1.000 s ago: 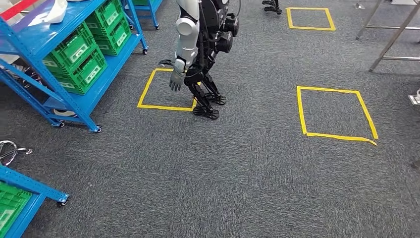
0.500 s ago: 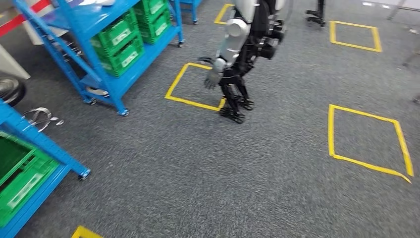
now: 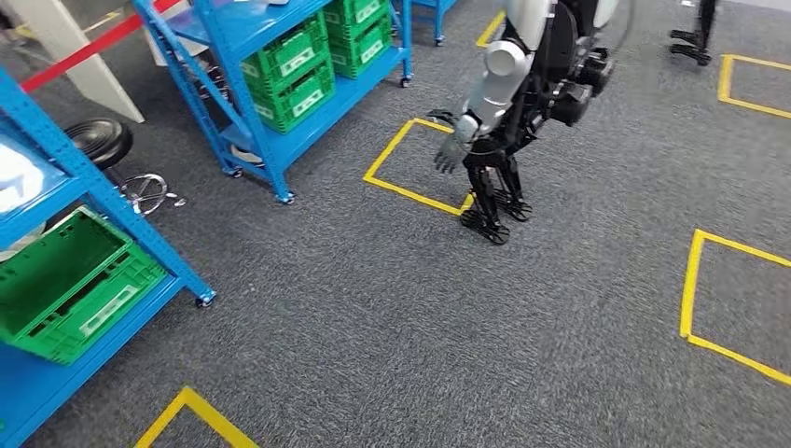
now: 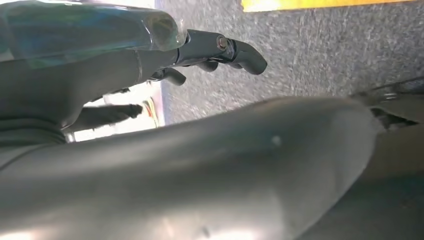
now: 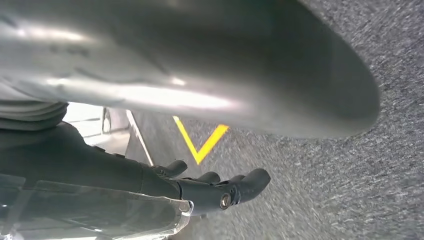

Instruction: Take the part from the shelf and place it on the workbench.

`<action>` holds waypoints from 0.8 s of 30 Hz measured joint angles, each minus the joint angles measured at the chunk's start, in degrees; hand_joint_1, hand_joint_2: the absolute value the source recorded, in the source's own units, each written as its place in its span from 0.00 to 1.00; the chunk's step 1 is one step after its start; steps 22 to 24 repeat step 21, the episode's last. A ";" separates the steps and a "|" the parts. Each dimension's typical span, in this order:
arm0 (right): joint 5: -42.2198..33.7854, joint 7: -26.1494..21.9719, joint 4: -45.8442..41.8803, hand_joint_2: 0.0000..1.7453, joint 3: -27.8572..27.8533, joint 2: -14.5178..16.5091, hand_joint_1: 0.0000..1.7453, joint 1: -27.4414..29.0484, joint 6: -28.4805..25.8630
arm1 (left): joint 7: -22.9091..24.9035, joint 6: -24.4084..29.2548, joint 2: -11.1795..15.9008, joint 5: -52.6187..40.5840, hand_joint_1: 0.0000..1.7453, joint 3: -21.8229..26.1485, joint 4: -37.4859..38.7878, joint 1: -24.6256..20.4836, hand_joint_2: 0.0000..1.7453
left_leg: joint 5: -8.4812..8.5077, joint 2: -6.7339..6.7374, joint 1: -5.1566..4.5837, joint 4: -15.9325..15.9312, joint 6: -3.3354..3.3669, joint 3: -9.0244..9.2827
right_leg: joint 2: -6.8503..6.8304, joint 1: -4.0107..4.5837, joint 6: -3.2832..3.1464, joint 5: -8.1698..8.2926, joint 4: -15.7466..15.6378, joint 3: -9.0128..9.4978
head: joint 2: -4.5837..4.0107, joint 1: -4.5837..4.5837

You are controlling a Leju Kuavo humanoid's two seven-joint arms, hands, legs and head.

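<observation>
I cannot pick out the part for certain from here. The nearest candidate is a white object [image 3: 13,177] lying on the upper level of the near blue shelf [image 3: 58,140] at my left, cut off by the edge of the head view. On the level below it a green crate [image 3: 70,285] sits tilted, its open side towards me.

My left hand [image 4: 150,55] hangs over the grey carpet [image 3: 373,317] with its fingers [image 4: 242,52] loosely stretched out and the thumb apart from them, nothing in its grasp. My right hand [image 5: 125,182] hangs the same way, fingers [image 5: 247,182] slightly bent and spread, holding nothing.

Further off stands a second blue shelf [image 3: 270,28] on small wheels, carrying more green crates [image 3: 294,75] side by side. Between the two shelves a black round disc [image 3: 98,140] and a chrome ring [image 3: 145,191] lie on the floor.

Another robot [image 3: 508,93] stands at the corner of a yellow tape square [image 3: 392,154], its arm hanging down. A second tape square [image 3: 695,289] lies well apart on the right
</observation>
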 joint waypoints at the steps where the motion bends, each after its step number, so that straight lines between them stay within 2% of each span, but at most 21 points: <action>1: 0.01 0.00 0.00 0.00 0.00 -0.02 0.00 0.06 0.01 | -0.04 -0.04 0.00 0.02 0.00 0.00 -0.01 -0.01 0.00 | -1.10 0.43 0.01 3.32 -0.04 -1.76 | -0.83 0.08 -0.08 -0.08 0.00 0.00 | 0.00 -0.09; 2: 0.02 0.00 0.00 0.00 0.00 -0.05 0.00 0.06 0.02 | -0.06 -0.09 0.00 0.03 0.00 0.00 -0.01 0.05 0.00 | -1.21 0.60 0.00 4.94 -0.02 -2.66 | -1.61 0.14 -0.12 -0.17 0.01 0.04 | 0.00 -0.17; 3: 0.02 0.00 0.00 0.00 0.00 -0.06 0.00 0.01 0.02 | -0.06 -0.13 0.00 0.04 0.00 0.00 -0.01 0.14 0.00 | -0.23 0.72 -0.02 4.25 0.07 -2.37 | -2.30 0.19 -0.11 -0.26 0.01 0.14 | 0.00 -0.27; 4: 0.02 0.00 0.00 0.00 0.00 -0.05 0.00 -0.04 0.03 | -0.06 -0.18 0.01 0.04 0.00 0.00 -0.01 0.21 0.00 | 1.60 1.08 -0.09 1.27 0.27 -0.86 | -2.96 0.25 -0.07 -0.39 0.00 0.32 | 0.00 -0.40; 6: 0.02 0.00 0.00 0.00 0.00 0.03 0.00 -0.13 0.07 | -0.06 -0.25 0.12 0.04 0.00 0.00 -0.01 0.13 0.00 | 5.07 3.79 -0.65 -6.91 1.09 3.50 | -4.14 0.50 0.19 -0.74 0.01 0.77 | 0.00 -0.68; 7: 0.02 0.00 0.00 0.00 0.00 0.07 0.00 -0.17 0.09 | -0.06 -0.27 0.18 0.04 0.00 0.00 -0.01 0.01 0.00 | 5.92 5.01 -0.98 -9.72 1.45 4.95 | -4.65 0.62 0.40 -0.93 0.01 0.96 | 0.00 -0.75; 8: 0.02 0.00 0.00 0.00 0.00 0.11 0.00 -0.21 0.12 | -0.08 -0.27 0.25 0.04 0.00 0.00 -0.01 -0.10 0.00 | 6.12 5.82 -1.29 -11.10 1.73 5.61 | -5.16 0.70 0.65 -1.08 -0.02 1.12 | 0.00 -0.78; 9: 0.02 0.00 0.00 0.00 0.00 0.16 0.00 -0.23 0.15 | -0.09 -0.27 0.32 0.04 0.00 0.01 -0.01 -0.15 0.00 | 6.01 5.64 -1.46 -11.36 1.84 5.62 | -5.71 0.76 0.92 -1.20 -0.13 1.31 | 0.00 -0.78; 10: 0.02 -0.01 -0.01 0.00 0.00 0.19 0.00 -0.29 0.17 | -0.11 -0.28 0.37 0.04 0.00 0.01 -0.01 -0.11 0.00 | 6.15 4.87 -1.44 -11.55 1.99 5.63 | -6.28 0.72 1.17 -1.27 -0.31 1.56 | 0.00 -0.84; 11: 0.02 -0.02 -0.02 0.00 0.01 0.23 0.00 -0.32 0.19 | -0.13 -0.31 0.41 0.04 0.00 0.02 -0.01 -0.02 0.00 | 6.35 4.22 -1.27 -11.81 2.17 5.77 | -6.02 0.66 1.50 -1.51 -0.21 1.72 | 0.00 -0.86; 12: 0.02 -0.05 -0.03 0.00 0.02 0.27 0.00 -0.35 0.20 | -0.12 -0.33 0.45 0.04 0.00 0.04 -0.01 0.04 0.00 | 6.58 3.51 -1.02 -12.09 2.41 5.94 | -4.96 0.60 1.80 -2.19 0.63 1.52 | 0.01 -0.82; 13: 0.03 -0.09 -0.04 0.00 0.04 0.27 0.00 -0.34 0.20 | -0.12 -0.37 0.43 0.04 0.00 0.05 -0.02 0.03 0.00 | 6.80 2.78 -0.72 -12.35 2.62 6.11 | -3.47 0.55 2.08 -3.43 2.63 0.73 | 0.00 -0.64; 14: 0.03 -0.11 -0.04 0.00 0.06 0.20 0.00 -0.25 0.21 | -0.12 -0.41 0.38 0.04 0.00 0.06 -0.03 -0.02 0.00 | 6.91 2.01 -0.50 -12.45 2.75 6.17 | -1.72 0.45 2.30 -5.13 5.93 -0.80 | 0.01 -0.31; 15: 0.03 -0.14 -0.04 0.00 0.07 0.11 0.00 -0.14 0.21 | -0.12 -0.44 0.32 0.04 0.00 0.07 -0.03 -0.09 0.00 | 6.91 1.20 -0.40 -12.44 2.84 6.16 | -0.66 0.42 2.45 -6.91 9.94 -2.77 | 0.01 0.07; 16: 0.02 -0.13 -0.04 0.00 0.07 0.00 0.00 -0.02 0.23 | -0.13 -0.47 0.27 0.04 0.00 0.07 -0.03 -0.12 0.00 | 6.90 0.35 -0.36 -12.43 2.87 6.17 | -0.22 0.42 2.56 -8.14 13.57 -4.70 | 0.00 0.42; 17: 0.02 -0.14 -0.04 0.00 0.05 -0.09 0.00 0.07 0.31 | -0.13 -0.49 0.23 0.04 0.00 0.07 -0.03 -0.10 0.00 | 6.88 -0.53 -0.32 -12.41 2.87 6.21 | -0.06 0.42 2.62 -8.35 15.68 -6.02 | 0.00 0.74; 18: 0.02 -0.15 -0.04 0.00 0.05 -0.13 0.00 0.08 0.41 | -0.13 -0.51 0.21 0.04 0.00 0.07 -0.03 -0.06 0.00 | 6.84 -1.41 -0.24 -12.38 2.80 6.31 | 0.02 0.39 2.64 -7.33 15.45 -6.28 | 0.01 0.98; 19: 0.02 -0.19 -0.04 0.00 0.04 -0.16 0.00 0.07 0.51 | -0.14 -0.52 0.21 0.04 0.00 0.07 -0.03 -0.02 0.00 | 6.75 -2.29 -0.12 -12.33 2.67 6.45 | 0.22 0.31 2.65 -5.30 12.86 -5.43 | 0.01 1.18; 20: 0.02 -0.23 -0.04 0.00 0.04 -0.16 0.00 0.04 0.60 | -0.17 -0.53 0.21 0.03 0.00 0.07 -0.03 -0.01 0.00 | 6.61 -3.17 0.02 -12.22 2.45 6.59 | 0.92 0.12 2.69 -2.87 8.71 -3.81 | 0.01 1.37; 21: 0.02 -0.26 -0.04 0.00 0.04 -0.17 0.00 0.02 0.62 | -0.19 -0.53 0.21 0.03 0.00 0.07 -0.03 -0.01 0.00 | 6.54 -3.61 0.10 -12.16 2.33 6.67 | 1.22 0.02 2.72 -1.49 6.30 -2.82 | 0.01 1.45; 24: 0.02 -0.26 -0.04 0.00 0.04 -0.17 0.00 0.02 0.62 | -0.19 -0.53 0.21 0.03 0.00 0.07 -0.03 -0.01 0.00 | 6.54 -3.61 0.10 -12.16 2.33 6.67 | 1.22 0.02 2.72 -1.49 6.30 -2.82 | 0.01 1.45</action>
